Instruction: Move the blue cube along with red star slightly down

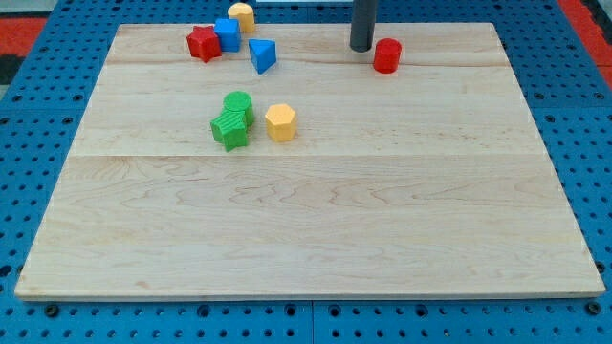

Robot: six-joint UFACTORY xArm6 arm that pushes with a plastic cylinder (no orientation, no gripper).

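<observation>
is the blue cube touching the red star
Touching: in the camera view the blue cube sits pressed against the red star on the star's right, with no board showing between them.

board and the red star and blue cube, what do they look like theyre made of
The board: pale wood, likely maple or similar, matte; grain lines and plank seams show. The red star and blue cube: probably painted wood or plastic, solid even colour with a slight sheen; which one I cannot tell. My tip, a dark smooth rod, perhaps plastic or metal, stands right of both, beside the red cylinder.
</observation>
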